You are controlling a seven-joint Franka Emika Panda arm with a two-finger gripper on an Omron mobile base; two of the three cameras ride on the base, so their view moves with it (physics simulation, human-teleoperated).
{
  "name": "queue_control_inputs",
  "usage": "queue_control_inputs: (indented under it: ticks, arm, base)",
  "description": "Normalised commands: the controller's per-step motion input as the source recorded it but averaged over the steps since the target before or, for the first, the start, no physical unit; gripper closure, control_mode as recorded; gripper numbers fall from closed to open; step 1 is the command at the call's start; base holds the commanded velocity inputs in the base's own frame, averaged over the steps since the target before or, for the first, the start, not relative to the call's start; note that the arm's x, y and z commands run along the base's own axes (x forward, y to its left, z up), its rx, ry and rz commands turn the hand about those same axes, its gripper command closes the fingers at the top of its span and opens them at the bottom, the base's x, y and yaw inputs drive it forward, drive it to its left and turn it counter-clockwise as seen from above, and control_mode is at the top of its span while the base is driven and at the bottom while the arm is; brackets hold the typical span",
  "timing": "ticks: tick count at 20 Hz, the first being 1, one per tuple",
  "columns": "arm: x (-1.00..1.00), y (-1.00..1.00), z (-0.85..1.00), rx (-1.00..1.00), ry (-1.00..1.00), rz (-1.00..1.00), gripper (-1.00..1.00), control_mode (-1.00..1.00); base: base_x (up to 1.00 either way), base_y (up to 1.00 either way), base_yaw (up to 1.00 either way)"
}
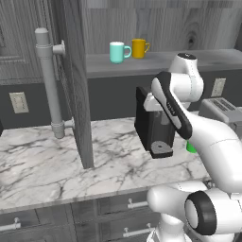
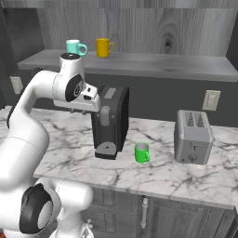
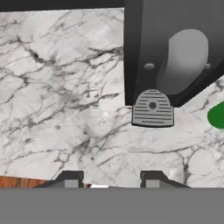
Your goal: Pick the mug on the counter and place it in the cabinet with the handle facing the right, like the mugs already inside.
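Your green mug [image 2: 142, 152] stood on the marble bench [image 2: 153, 174] between the black coffee machine [image 2: 110, 121] and the toaster [image 2: 193, 136]. Your fingers [image 3: 72, 178] hung apart and empty above the bench. 2 mugs [image 2: 88, 47] sat on the cabinet shelf [image 2: 153, 64].

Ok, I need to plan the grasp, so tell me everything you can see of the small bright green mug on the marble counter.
The small bright green glossy mug stands upright on the white grey-veined marble counter, between the black coffee machine and the silver toaster, touching neither. Its mouth is open, the inside looks pale. In the right base view the small green loop handle appears to stick out on the toaster side. Nothing holds it: the two-finger gripper, jaws apart, hangs above the counter beside the coffee machine.
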Motion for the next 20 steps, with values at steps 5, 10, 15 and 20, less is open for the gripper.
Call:
queue_control_inputs:
  ticks: [5, 10, 15, 20]
  arm:
    - [-0.20, -0.01, 0.00, 0.00, -0.01, 0.00, -1.00, -1.00]
    - [-0.53, -0.12, -0.06, 0.00, -0.08, 0.00, -1.00, -1.00]
    - [-0.47, -0.31, -0.16, 0.00, -0.09, 0.00, -1.00, -1.00]
    - [-0.31, -0.33, -0.23, 0.00, -0.03, 0.00, -1.00, -1.00]
  base:
    - [0.00, 0.00, 0.00]
    - [0.00, 0.00, 0.00]
    - [0.00, 0.00, 0.00]
    - [0.00, 0.00, 0.00]
